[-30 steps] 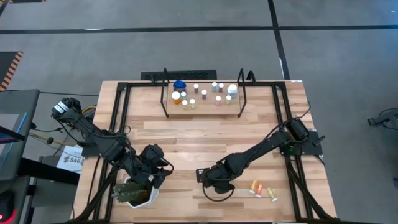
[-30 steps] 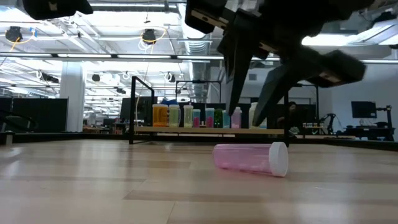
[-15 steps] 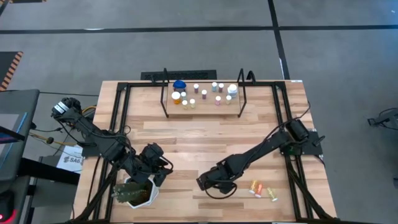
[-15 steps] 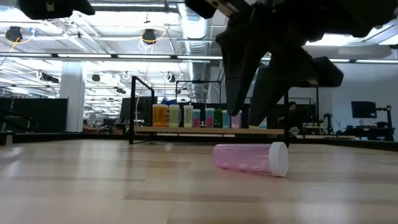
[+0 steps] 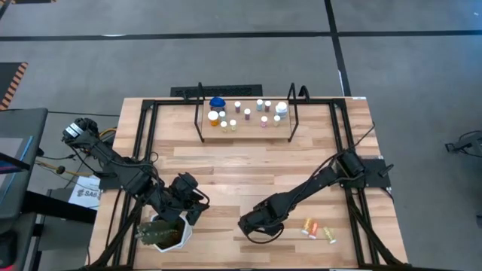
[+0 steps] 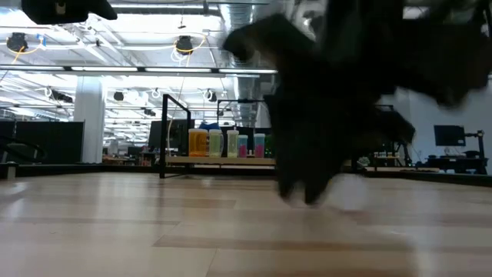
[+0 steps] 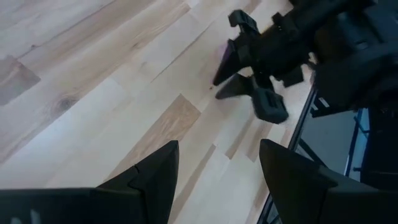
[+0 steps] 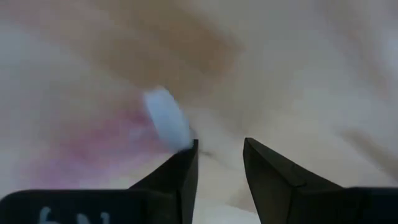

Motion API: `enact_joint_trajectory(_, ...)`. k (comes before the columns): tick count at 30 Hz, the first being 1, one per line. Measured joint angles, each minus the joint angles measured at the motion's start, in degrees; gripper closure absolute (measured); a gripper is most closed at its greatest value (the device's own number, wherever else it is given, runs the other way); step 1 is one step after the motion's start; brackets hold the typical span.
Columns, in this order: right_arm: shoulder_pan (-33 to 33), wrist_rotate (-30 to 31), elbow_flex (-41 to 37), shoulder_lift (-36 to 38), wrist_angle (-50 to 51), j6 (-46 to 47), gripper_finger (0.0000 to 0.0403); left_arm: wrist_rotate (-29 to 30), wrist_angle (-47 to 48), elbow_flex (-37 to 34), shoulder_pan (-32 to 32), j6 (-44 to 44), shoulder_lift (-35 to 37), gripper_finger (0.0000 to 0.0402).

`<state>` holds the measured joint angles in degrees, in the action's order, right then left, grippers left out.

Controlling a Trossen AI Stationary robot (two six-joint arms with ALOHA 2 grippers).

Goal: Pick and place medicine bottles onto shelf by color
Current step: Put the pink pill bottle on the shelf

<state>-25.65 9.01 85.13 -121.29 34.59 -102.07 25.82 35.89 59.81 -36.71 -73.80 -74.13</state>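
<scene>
Right pincer (image 5: pixel 248 228) now lower, beside the pink bottle (image 8: pixel 99 146), fingers narrowly apart, nothing held.

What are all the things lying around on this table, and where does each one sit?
Shelf: one, light wood with black rod ends, at the far edge of the table.
Bottles on the shelf: about a dozen, mostly white-capped, with orange, yellow and pink bodies; one has a blue lid.
Pink bottle: one, white cap, lying on its side just ahead of the right claw.
Loose bottles: two or three, orange and yellow, lying near the table's front right.
Plant: one, green and spiky in a white pot, front left.
Table: one, light wood.
Left claw: dark, open, beside the plant.
Right claw: dark, fingers slightly apart, low over the front centre of the table, not holding the pink bottle.
</scene>
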Motion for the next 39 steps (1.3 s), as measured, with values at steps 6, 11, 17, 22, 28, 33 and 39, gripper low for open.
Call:
enact_joint_trajectory(6, 0.9, -0.1, 0.1, 0.0, -0.1, 0.0, 0.0251, 0.0, 0.4, 0.0, 0.0, 0.0, 0.0, 0.0191)
enact_joint_trajectory(11, 1.2, 3.4, 2.5, 1.2, -1.3, 7.3, 0.0251, 0.0, 0.8, 0.0, 0.0, 0.0, 0.0, 0.0191)
enact_joint_trajectory(17, 0.6, 5.3, 10.6, 1.3, 10.0, 46.6, 0.0251, -0.2, 0.7, 0.0, 0.0, 0.7, 0.0, 0.0191)
enact_joint_trajectory(22, -1.0, 1.7, 14.5, 2.3, 23.3, 74.8, 0.0251, -0.5, 0.8, 0.0, 0.0, 3.3, 0.0, 0.0191)
enact_joint_trajectory(28, -4.5, -3.0, 13.7, 4.9, 37.1, 96.3, 0.0251, -0.4, 1.1, 0.0, 0.0, 6.0, 0.0, 0.0191)
enact_joint_trajectory(33, -7.9, -3.3, 8.9, 7.0, 37.7, 102.2, 0.0242, 0.4, 1.1, 0.0, 0.0, 7.3, 0.0, 0.0191)
enact_joint_trajectory(39, -9.2, -4.6, -5.1, 13.7, 29.3, 107.4, 0.0226, 0.5, 1.3, 0.0, 0.0, 7.3, 0.0, 0.0191)
